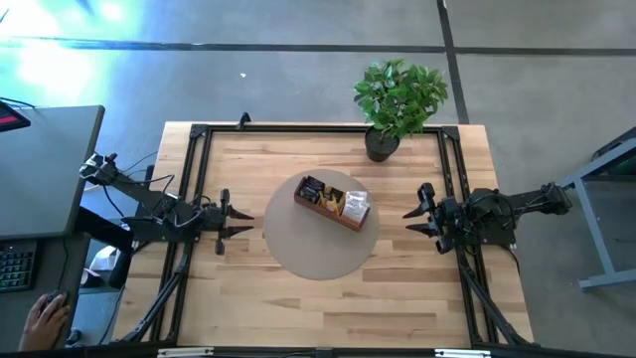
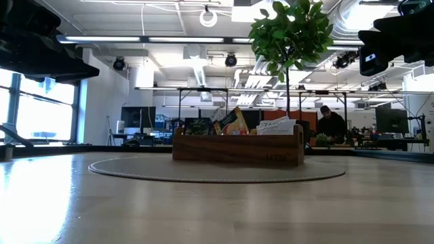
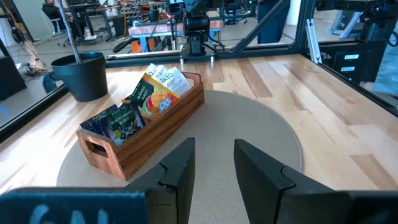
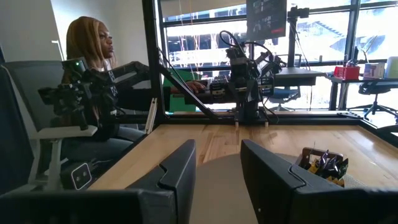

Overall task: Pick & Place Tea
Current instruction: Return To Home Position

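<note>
High: straight down over the whole table [image 1: 248, 298].
Low: tabletop level, facing the room.
Wrists: on each arm, facing inward.
Shared: wooden tray [image 1: 323, 212].

The brown wooden three-compartment tray [image 2: 237, 150], full of upright tea sachets [image 3: 155, 93], is the only thing on the round grey mat [image 1: 318, 254], with bare mat all round it. Open bench [image 1: 298, 308] lies between it and the left claw [image 1: 248, 222] and right claw [image 1: 407, 221]. A dark-potted green plant [image 1: 382, 145] stands near the tray's right end, at the far edge.

Grey concrete floor [image 1: 298, 80]; tall windows [image 4: 336, 43]; ceiling strip lights [image 2: 135, 39]; dark desk [image 1: 50, 169] beside wooden table [image 1: 298, 298].
</note>
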Robot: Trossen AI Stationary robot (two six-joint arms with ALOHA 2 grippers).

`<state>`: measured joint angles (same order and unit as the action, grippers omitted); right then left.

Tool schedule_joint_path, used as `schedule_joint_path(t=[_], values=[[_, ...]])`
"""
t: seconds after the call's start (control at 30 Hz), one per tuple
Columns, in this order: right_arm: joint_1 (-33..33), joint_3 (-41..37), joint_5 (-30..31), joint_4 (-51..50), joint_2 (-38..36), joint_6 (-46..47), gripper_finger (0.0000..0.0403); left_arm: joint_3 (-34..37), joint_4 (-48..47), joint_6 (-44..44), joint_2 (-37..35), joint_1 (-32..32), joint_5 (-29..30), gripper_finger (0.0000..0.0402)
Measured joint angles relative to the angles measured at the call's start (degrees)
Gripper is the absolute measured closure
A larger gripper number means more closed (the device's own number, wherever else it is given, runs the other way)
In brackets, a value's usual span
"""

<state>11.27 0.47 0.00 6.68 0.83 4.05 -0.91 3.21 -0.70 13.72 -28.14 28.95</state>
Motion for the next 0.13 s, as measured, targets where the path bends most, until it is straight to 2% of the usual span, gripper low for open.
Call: schedule_joint_path(t=[0.13], values=[[0.0,0.01,0.01,-0.02,-0.01,0.0,0.0279,0.0,0.01,-0.01,0.0,0.01,0.0,0.0291]])
